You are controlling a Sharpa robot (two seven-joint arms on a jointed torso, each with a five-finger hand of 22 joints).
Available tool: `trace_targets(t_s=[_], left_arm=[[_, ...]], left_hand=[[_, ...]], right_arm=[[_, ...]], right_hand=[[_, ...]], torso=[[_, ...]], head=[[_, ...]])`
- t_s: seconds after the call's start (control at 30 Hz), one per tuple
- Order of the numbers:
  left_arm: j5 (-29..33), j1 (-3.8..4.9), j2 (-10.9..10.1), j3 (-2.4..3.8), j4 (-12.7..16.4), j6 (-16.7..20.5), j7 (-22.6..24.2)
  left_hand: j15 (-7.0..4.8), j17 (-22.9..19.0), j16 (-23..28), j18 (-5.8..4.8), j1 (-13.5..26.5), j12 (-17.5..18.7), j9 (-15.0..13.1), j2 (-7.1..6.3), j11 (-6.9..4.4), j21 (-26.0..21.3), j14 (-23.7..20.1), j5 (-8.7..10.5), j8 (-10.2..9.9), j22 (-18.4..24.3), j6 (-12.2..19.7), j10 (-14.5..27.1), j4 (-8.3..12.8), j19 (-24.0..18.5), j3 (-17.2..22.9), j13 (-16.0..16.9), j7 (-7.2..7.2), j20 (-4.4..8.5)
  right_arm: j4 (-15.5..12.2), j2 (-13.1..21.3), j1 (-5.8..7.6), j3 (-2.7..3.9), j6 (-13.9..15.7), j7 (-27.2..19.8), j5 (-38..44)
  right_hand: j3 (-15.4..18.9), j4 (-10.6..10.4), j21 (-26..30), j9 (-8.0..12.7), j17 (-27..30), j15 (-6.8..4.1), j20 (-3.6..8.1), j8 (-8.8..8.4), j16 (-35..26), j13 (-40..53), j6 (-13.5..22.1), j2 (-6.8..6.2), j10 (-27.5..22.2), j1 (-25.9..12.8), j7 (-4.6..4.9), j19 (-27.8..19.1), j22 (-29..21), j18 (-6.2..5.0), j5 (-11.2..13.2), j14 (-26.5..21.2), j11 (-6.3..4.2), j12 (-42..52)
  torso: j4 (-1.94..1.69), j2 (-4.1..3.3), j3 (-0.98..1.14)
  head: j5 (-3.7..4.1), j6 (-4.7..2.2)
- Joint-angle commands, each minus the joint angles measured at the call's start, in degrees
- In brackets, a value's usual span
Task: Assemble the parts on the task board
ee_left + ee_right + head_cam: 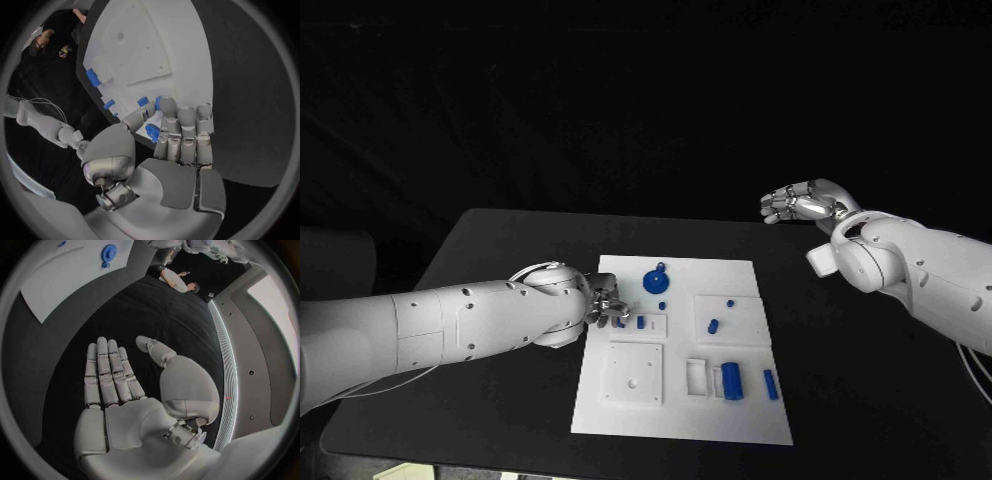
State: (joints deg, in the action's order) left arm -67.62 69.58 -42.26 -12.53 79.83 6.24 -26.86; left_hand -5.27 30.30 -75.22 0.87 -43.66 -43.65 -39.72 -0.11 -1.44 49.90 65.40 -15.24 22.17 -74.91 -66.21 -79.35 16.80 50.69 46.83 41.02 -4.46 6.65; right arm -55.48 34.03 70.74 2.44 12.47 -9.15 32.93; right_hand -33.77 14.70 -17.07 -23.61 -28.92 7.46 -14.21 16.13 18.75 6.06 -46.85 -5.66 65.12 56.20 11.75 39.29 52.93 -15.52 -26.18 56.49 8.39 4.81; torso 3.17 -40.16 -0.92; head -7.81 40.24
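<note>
Two hands frame the task board (682,350), the white plate that serves as landmark here. At its near end sit a raised white square block (633,373) and, beside it, a blue cylinder (731,378) lying on its side with a slim blue peg (770,384) just right of that. Midway up the board's left edge, the left hand (599,300) bends its fingers down over a small blue part (152,131); the left wrist view shows that piece caught between thumb and fingers, so I judge it pinched. To seat it well, the hand should keep the piece square to its slot and press straight down without sliding sideways. Further up lies a round blue disc (656,279). Well beyond the board's far right corner, the right hand (800,204) hovers with its fingers spread and nothing in them.

Which slot the pinched part belongs to is hidden under the fingers, and its shape is hard to make out.
</note>
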Motion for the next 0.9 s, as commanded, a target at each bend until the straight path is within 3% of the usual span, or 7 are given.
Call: trace_targets(t_s=[0.03, 0.07, 0.33, 0.73, 0.9], left_arm=[[0.71, -0.19, 0.38, -0.09, 0.34, -1.12, 1.04], [0.71, -0.19, 0.39, -0.09, 0.32, -1.10, 1.05], [0.66, -0.19, 0.52, -0.09, 0.14, -0.81, 1.03], [0.62, -0.19, 0.75, -0.09, -0.04, -1.13, 0.94], [0.57, -0.19, 0.76, -0.09, -0.18, -1.45, 0.95]], left_hand=[[-1.61, -0.14, -0.22, 0.31, -0.31, -0.36, 0.20, -0.85, -3.70, 0.12, 1.05, 1.09, 0.48, -1.07, -4.19, -2.49, -1.06, 0.54, 0.20, -0.08, 4.12, 5.51], [-1.63, -0.21, -0.19, 0.27, -0.45, -0.36, 0.36, -1.23, -3.67, 0.03, 1.07, 2.55, 0.63, -1.03, -4.13, -2.51, -1.63, 0.62, 0.05, -0.14, 4.11, 5.52], [-1.67, -0.31, -0.23, 0.21, -0.16, -0.44, 0.68, -2.67, -3.65, -0.14, 1.11, 4.37, 0.96, -1.03, -4.09, -2.56, -3.05, 0.73, -0.40, -0.21, 4.13, 5.56], [-1.75, -0.40, -0.27, 0.19, 0.31, -0.50, 1.00, -4.44, -3.66, -0.27, 1.13, 5.16, 1.25, -1.06, -3.99, -2.55, -4.61, 0.82, -0.75, -0.28, 4.14, 5.64], [-1.81, -0.40, -0.32, 0.26, -0.29, -0.55, 1.07, -4.11, -3.70, -0.27, 1.13, 5.05, 1.36, -1.10, -3.97, -2.56, -4.46, 0.82, -0.47, -0.28, 4.19, 5.72]], right_arm=[[-0.13, 0.04, -0.01, 0.02, -0.72, -0.36, 0.44], [-0.11, 0.01, -0.01, 0.02, -0.72, -0.36, 0.44], [-0.15, -0.02, -0.01, 0.02, -0.72, -0.36, 0.44], [-0.19, -0.05, -0.01, 0.02, -0.70, -0.35, 0.44], [-0.28, -0.01, -0.01, 0.02, -0.69, -0.34, 0.44]], right_hand=[[0.16, -0.02, 0.38, 0.07, -0.06, 0.13, -0.16, 0.28, -0.25, -0.08, 0.34, -0.03, 0.39, 0.32, 0.13, -0.44, 0.05, 0.52, -0.40, -0.28, 0.11, -0.28], [0.16, -0.02, 0.38, 0.07, -0.06, 0.13, -0.16, 0.28, -0.26, -0.08, 0.35, -0.04, 0.39, 0.32, 0.13, -0.44, 0.05, 0.52, -0.41, -0.28, 0.11, -0.28], [0.17, -0.02, 0.39, 0.08, -0.06, 0.14, -0.16, 0.28, -0.27, -0.09, 0.35, -0.05, 0.38, 0.32, 0.14, -0.46, 0.06, 0.52, -0.46, -0.30, 0.12, -0.29], [0.18, -0.02, 0.41, 0.11, -0.06, 0.15, -0.17, 0.28, -0.29, -0.11, 0.39, -0.08, 0.37, 0.32, 0.15, -0.48, 0.06, 0.52, -0.53, -0.32, 0.12, -0.31], [0.19, -0.02, 0.41, 0.12, -0.06, 0.15, -0.18, 0.27, -0.29, -0.11, 0.41, -0.09, 0.37, 0.31, 0.16, -0.49, 0.07, 0.52, -0.55, -0.32, 0.13, -0.31]], torso=[[-0.03, 0.00, 0.01], [-0.03, 0.00, 0.01], [0.02, -0.01, 0.03], [0.03, 0.00, 0.05], [-0.01, -0.01, 0.02]], head=[[0.03, -0.03], [0.03, -0.03], [0.16, -0.04], [0.24, -0.08], [0.26, -0.09]])
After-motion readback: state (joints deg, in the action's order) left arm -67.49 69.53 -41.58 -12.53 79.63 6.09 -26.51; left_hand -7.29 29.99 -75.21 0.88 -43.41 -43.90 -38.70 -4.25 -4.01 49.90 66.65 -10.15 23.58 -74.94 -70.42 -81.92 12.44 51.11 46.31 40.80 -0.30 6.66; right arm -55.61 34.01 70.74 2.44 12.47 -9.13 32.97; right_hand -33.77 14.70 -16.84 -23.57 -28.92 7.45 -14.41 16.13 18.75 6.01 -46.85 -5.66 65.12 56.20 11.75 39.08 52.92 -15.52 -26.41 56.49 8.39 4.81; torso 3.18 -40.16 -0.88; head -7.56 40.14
